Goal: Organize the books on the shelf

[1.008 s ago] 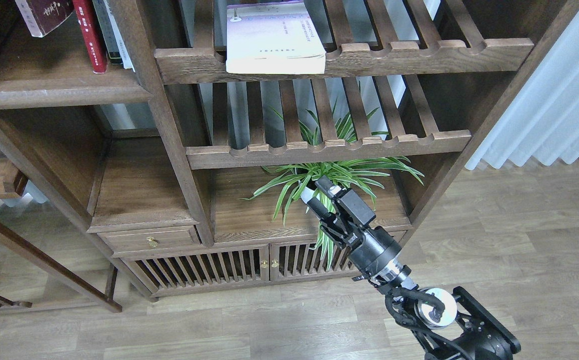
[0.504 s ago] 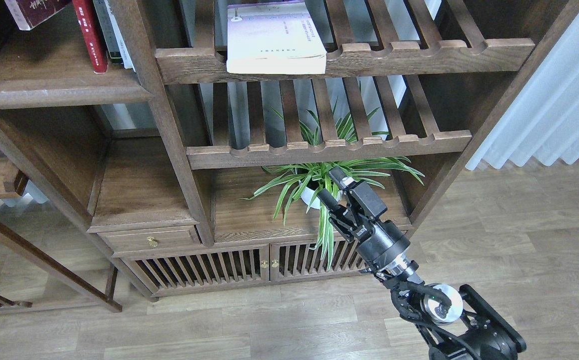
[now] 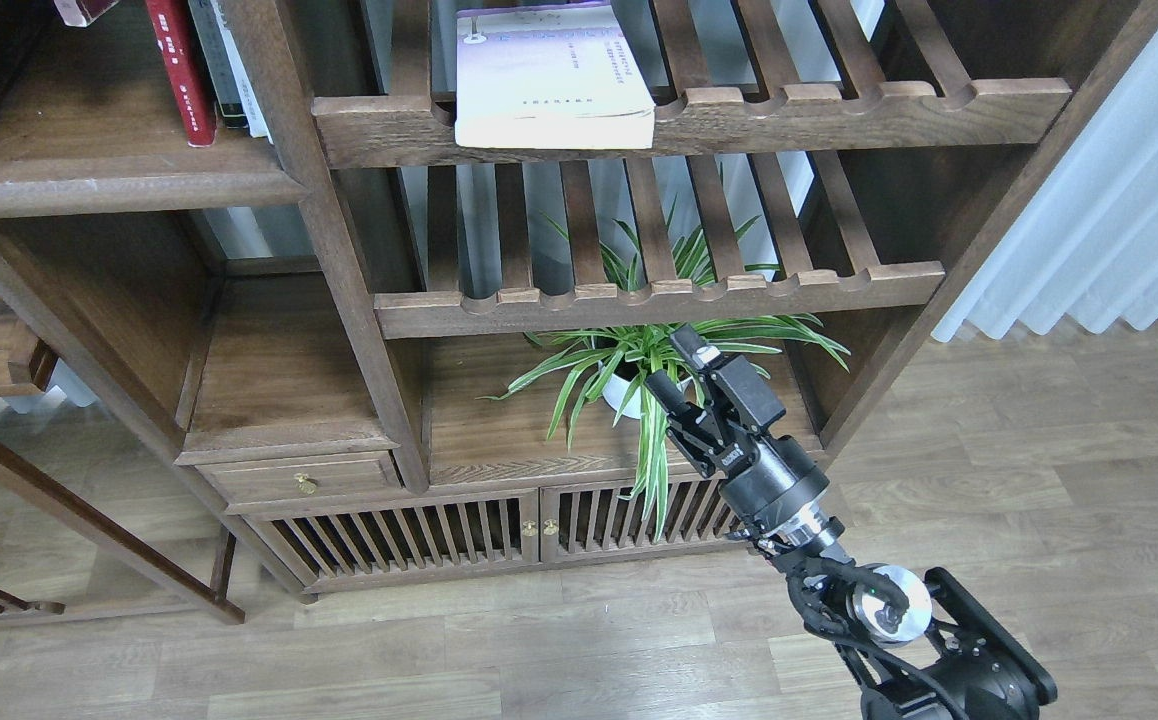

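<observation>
Right gripper (image 3: 677, 367) hangs empty, fingers apart, before the green spider plant (image 3: 659, 370). High above it, the pale lavender-white paperback (image 3: 551, 80) lies flat on a slatted rack (image 3: 699, 115), overhanging its rail. Probably light, bendy; grasp that overhanging edge.

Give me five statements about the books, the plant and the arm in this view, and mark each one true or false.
1. The pale lavender-white book lies flat on a slatted rack. True.
2. The right gripper holds a book. False: its fingers are apart, holding nothing.
3. The red book stands upright on the solid shelf. True.
4. The potted plant stands on the floor. False: it stands inside the bookcase, below the lower slatted rack.
5. The left gripper shows at lower left. False: it is out of view.
</observation>
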